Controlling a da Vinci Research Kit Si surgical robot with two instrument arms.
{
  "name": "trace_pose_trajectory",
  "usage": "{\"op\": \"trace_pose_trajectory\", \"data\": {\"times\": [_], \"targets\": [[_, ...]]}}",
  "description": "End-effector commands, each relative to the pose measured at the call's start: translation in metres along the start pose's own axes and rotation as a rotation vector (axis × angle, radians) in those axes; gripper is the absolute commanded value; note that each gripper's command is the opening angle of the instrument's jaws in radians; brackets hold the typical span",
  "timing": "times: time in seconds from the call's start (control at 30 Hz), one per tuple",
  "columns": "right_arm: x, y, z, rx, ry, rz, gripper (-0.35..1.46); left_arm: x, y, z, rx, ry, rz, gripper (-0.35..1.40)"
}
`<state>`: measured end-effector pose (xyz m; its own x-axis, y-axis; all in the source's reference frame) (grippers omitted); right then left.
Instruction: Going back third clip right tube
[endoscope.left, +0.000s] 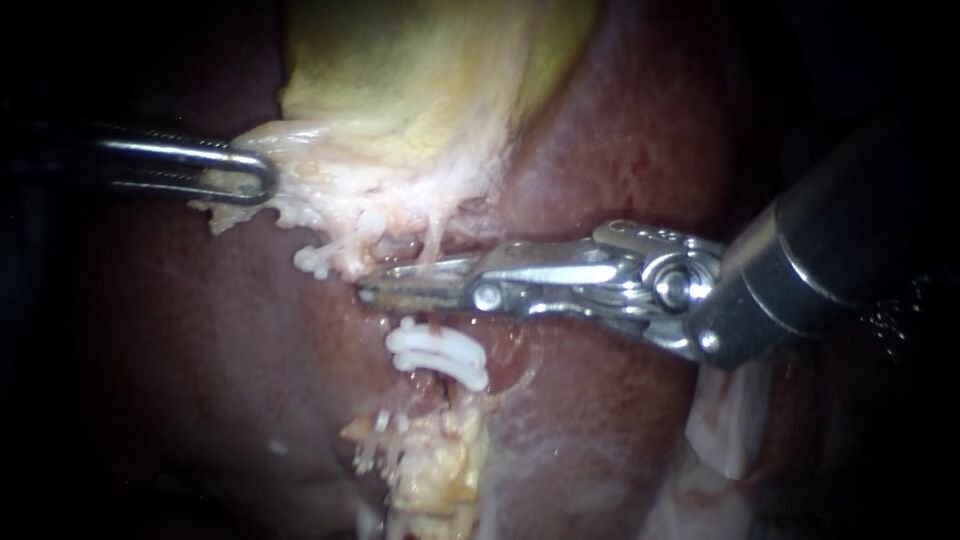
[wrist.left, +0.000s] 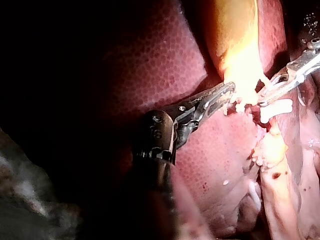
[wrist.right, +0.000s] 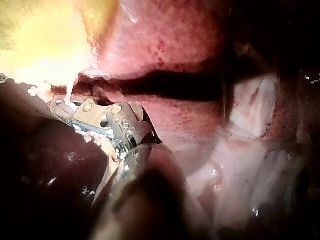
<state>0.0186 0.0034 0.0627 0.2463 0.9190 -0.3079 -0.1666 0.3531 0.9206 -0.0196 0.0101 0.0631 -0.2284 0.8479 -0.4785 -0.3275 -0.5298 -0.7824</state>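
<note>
Above clips (endoscope.left: 440, 352), right instrument (endoscope.left: 400, 287) tip unclear, left instrument (endoscope.left: 255, 178) gripping gallbladder (endoscope.left: 420, 80) edge

The endoscope's light pools on the gallbladder (endoscope.left: 420, 90) and central liver (endoscope.left: 620, 130), the borders falling to black; glare flashes off the right instrument (endoscope.left: 372, 283)'s metal; in both wrist views the gallbladder burns pale yellow, the near shafts sunk in shadow.

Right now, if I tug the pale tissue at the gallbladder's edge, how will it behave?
The pale tissue looks floppy: thin strands hang from it, so it would probably stretch. Its frayed edge suggests it may tear under a hard pull. Its wet sheen hints it could slip from the left instrument.
</note>
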Motion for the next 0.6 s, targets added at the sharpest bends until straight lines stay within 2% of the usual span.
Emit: {"op": "trace_pose_trajectory", "data": {"times": [0.03,0.1,0.17,0.33,0.47,0.6], "targets": [[-0.0001,0.0001,0.0001,0.011,0.006,-0.001,-0.12,0.0000,0.0000,0.0000,-0.001,0.000,0.000,-0.35],[-0.0004,0.0006,0.0006,0.035,0.024,-0.003,0.20,0.0000,0.0000,0.0000,0.000,0.000,0.000,-0.35],[-0.0008,0.0014,0.0011,0.045,0.025,-0.008,0.35,0.0000,0.0000,0.0000,0.000,0.000,0.000,-0.35],[-0.0019,0.0037,0.0017,0.040,0.025,-0.020,0.43,0.0000,0.0000,0.0000,0.000,0.000,0.000,-0.35],[-0.0024,0.0062,0.0016,0.039,0.023,-0.028,0.44,0.0000,0.0001,0.0000,0.000,0.000,0.001,-0.35],[-0.0024,0.0076,0.0008,0.022,0.037,-0.029,0.44,-0.0001,0.0001,0.0000,0.000,0.000,0.001,-0.35]]}}
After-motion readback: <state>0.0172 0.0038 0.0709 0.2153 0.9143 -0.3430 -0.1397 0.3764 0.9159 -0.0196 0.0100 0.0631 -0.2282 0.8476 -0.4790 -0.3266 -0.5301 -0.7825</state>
